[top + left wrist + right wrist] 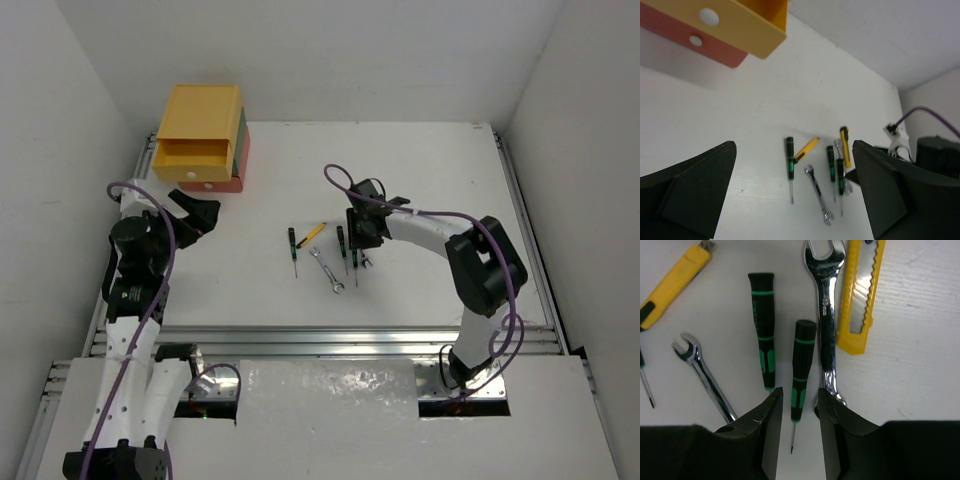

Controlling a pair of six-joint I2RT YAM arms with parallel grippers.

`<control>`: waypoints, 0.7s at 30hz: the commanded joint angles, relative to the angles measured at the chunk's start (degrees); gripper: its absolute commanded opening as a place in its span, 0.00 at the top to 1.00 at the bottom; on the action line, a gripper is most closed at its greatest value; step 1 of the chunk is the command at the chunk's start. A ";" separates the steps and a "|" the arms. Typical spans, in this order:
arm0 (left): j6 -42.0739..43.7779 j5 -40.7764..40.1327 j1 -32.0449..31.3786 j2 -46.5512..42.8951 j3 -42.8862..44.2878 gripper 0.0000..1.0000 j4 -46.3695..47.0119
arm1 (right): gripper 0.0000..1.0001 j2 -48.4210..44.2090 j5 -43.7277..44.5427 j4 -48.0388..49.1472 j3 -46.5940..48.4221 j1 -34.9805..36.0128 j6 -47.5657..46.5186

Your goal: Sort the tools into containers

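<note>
Straddles, with the right pincer (800,392), the lower handle of the short screwdriver (802,360), black with green bands. Stands there narrowed, roughly half shut, with slivers of white table (920,380) showing on either side of the handle, so no firm grip on it.

Just to the right of that, close beside the pincer's right finger: the long wrench (826,315), and next to it the utility knife (860,295), yellow, blade strip upward. Just to the left: the longer screwdriver (763,330), then the small wrench (702,375) lying aslant, then the yellow-handled tool (672,277) toward the corner of the wrist view. Further left, a little apart from the cluster: the third screwdriver (293,245).

Hangs wide open at the left pincer (794,145), nothing between the fingers, above the table near the containers.

At the far left corner, stacked: the yellow drawer (200,130) on top, pulled forward; the green drawer (243,125) beneath; the red drawer (240,165) lowest, with white knobs (708,16) on the fronts. All visible tools on the table, well apart from the stack.
</note>
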 commanded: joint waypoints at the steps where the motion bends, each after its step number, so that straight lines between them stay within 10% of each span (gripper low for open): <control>1: 7.12 6.12 -0.50 -0.20 1.31 0.00 -6.25 | 0.65 2.03 2.11 0.60 4.18 0.42 0.29; 17: 7.13 10.96 -0.50 -0.90 -0.09 0.00 -4.06 | 0.77 9.68 2.55 1.30 4.18 0.42 0.91; 21: 4.94 15.61 -0.59 -0.11 -2.54 0.00 -0.20 | 1.00 4.69 1.76 2.17 1.64 0.60 0.82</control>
